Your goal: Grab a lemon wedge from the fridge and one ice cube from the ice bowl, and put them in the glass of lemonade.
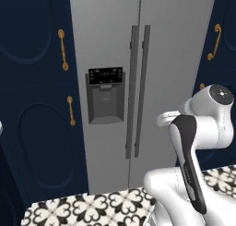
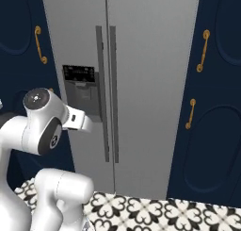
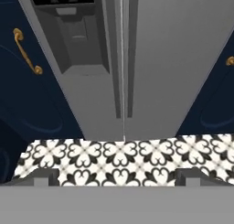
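Nearest the camera, the gripper hangs low over the patterned floor, its jaws spread to full width with nothing between them; only the two dark fingertips rise at the bottom of the hand view. The arm is folded close to the base, elbow high, not yet reaching forward. Beyond the floor stands the fridge, both doors shut, flanked by navy cabinets with gold handles. The dispenser sits in the left door; the two bar handles run side by side along the centre seam. The lemon wedge cannot be located: judged to be behind the closed doors. The step in hand is judged to be opening the fridge. To do it well, raise the hand to the middle of one bar, turn the jaws so they straddle the bar across its width, close fully round it and not beside it, then pull along the door's arc. The neighbouring bar lies just beside, so catching both is the main risk.
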